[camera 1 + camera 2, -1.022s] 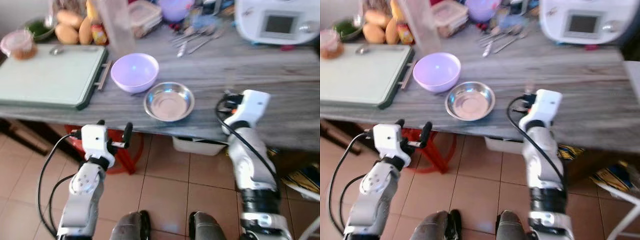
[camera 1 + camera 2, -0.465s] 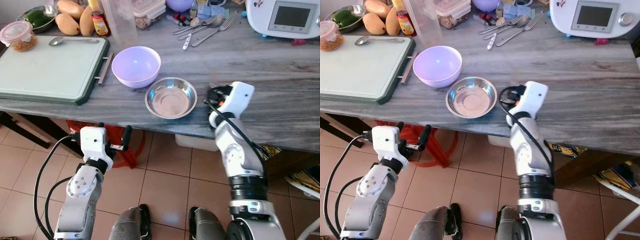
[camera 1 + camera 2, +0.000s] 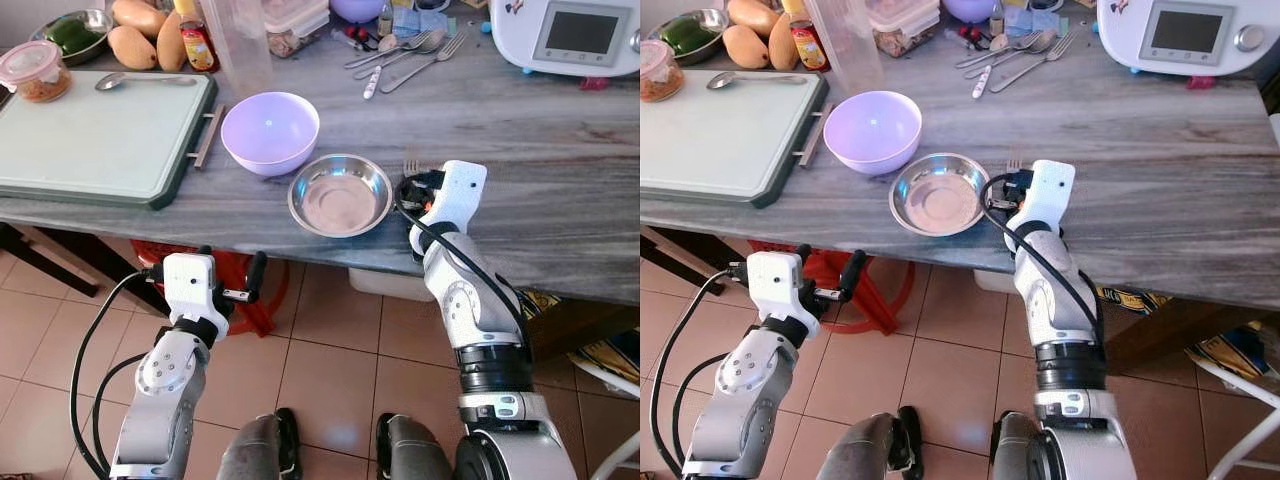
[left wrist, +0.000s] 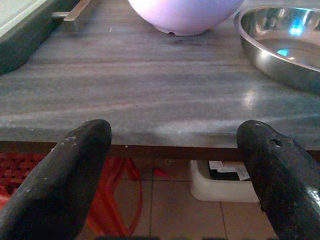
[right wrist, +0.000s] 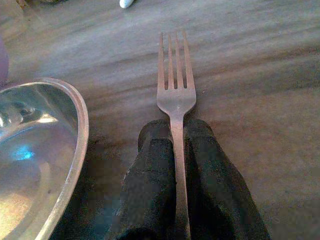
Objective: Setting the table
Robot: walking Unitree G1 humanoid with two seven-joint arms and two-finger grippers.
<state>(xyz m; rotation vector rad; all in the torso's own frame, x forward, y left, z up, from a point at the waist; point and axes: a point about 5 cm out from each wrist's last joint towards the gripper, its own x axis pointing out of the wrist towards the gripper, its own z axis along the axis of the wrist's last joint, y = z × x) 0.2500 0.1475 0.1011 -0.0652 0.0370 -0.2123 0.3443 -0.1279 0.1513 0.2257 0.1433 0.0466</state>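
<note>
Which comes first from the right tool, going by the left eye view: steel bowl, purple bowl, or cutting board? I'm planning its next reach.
1. Steel bowl, just left of the right tool, which holds a fork.
2. Purple bowl, farther left and back.
3. Cutting board, at the counter's left end.

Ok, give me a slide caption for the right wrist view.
Right gripper shut on a fork beside the steel bowl on the grey table.

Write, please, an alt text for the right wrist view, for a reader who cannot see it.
The right gripper holds a metal fork by its handle between shut jaws, the tines pointing away over the grey wooden table. Beside the fork stands a steel bowl, apart from it.
</note>
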